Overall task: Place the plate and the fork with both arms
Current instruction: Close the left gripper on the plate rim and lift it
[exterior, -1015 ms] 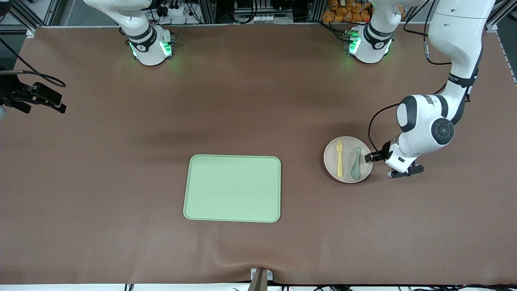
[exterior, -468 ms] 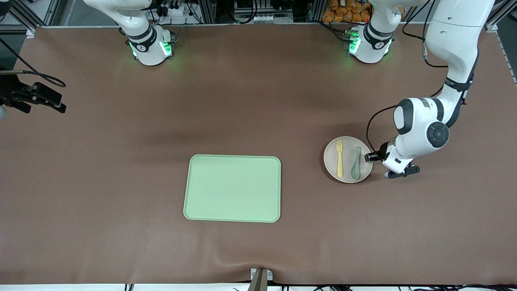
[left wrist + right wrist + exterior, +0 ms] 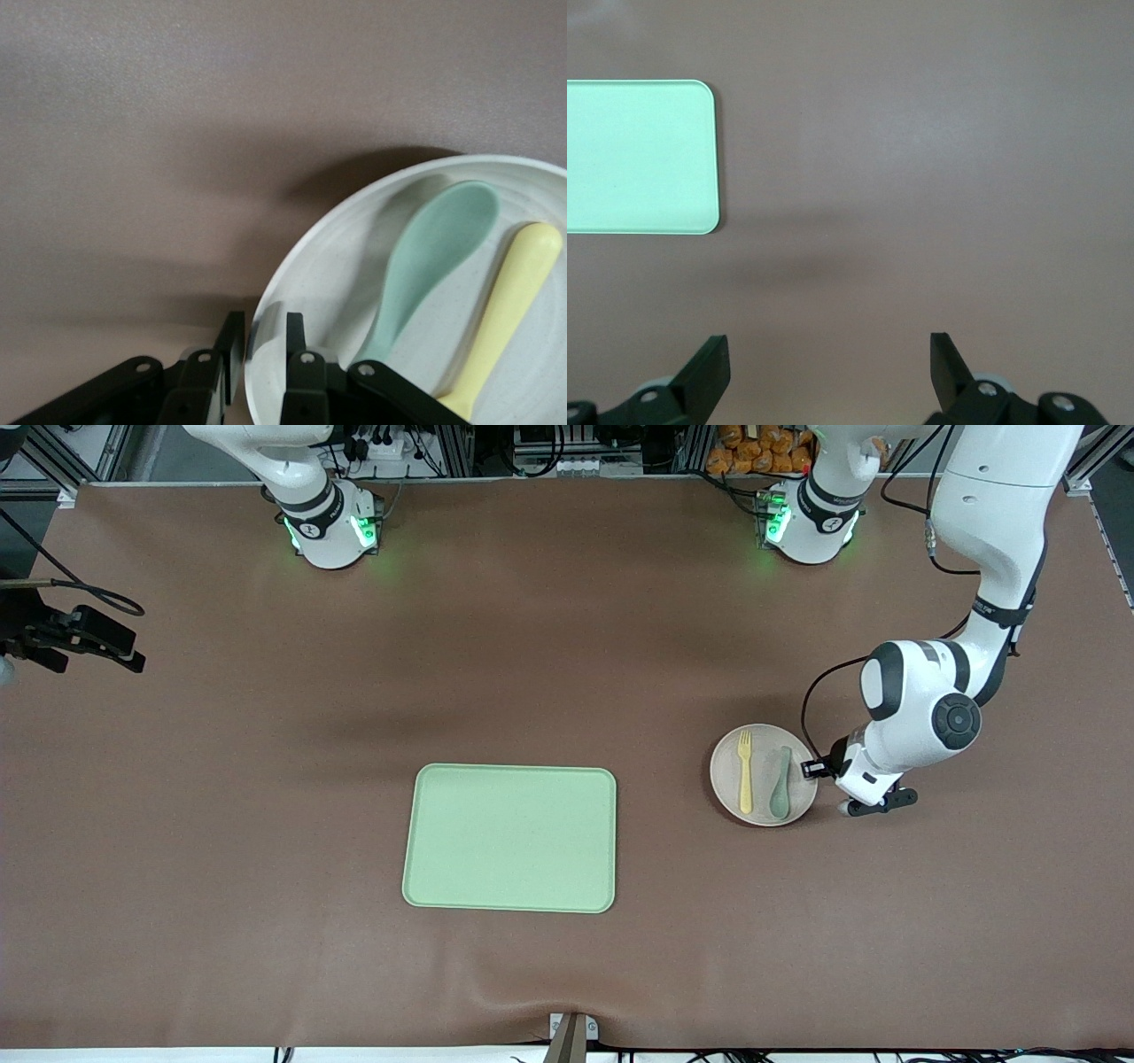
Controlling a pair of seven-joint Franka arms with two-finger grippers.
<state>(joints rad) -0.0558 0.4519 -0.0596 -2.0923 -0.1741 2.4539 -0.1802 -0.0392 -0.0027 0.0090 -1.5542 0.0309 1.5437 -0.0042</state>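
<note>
The round beige speckled plate (image 3: 728,778) lies on the table toward the left arm's end. The pale yellow fork (image 3: 746,771) and a green spoon (image 3: 780,781) lie side by side on it. My left gripper (image 3: 811,769) is down at the plate's rim on the spoon's side. In the left wrist view its fingers (image 3: 262,341) straddle the rim of the plate (image 3: 337,266), closed to a narrow gap on it, next to the spoon (image 3: 434,248) and the fork's handle (image 3: 509,301). My right gripper (image 3: 828,363) is open and empty, high over bare table; it is at the left edge of the front view.
The rectangular light-green tray (image 3: 509,837) lies mid-table, nearer the front camera, and one end shows in the right wrist view (image 3: 638,155).
The left arm's wrist has shifted slightly toward the plate and settled at its rim. The plate, fork and spoon have not moved.
</note>
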